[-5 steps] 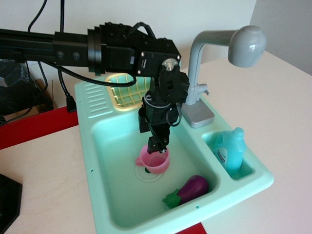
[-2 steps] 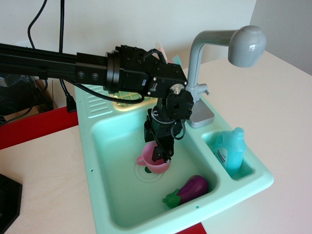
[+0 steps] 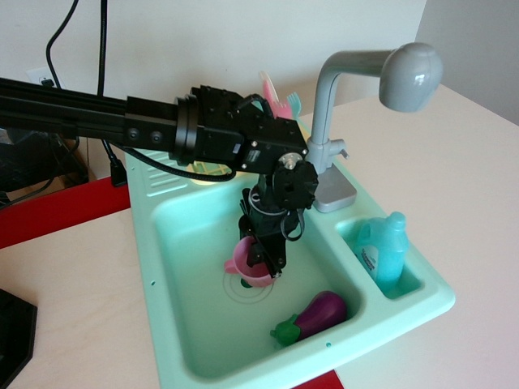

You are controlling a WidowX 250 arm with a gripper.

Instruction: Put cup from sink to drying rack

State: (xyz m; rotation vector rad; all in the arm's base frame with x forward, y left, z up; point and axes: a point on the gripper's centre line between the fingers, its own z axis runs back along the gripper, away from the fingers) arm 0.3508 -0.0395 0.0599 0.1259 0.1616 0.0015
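Observation.image: my gripper [image 3: 265,258] is clamped on cup [image 3: 250,266] rim; cup hangs tilted at my fingertips, just above drain w/in sink [image 3: 174,267] basin, near eggplant [image 3: 318,315].

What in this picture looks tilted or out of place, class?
The pink cup in the sink leans to one side over the drain, with the claw at its rim. A purple eggplant lies on its side in the basin, odd among dishes.
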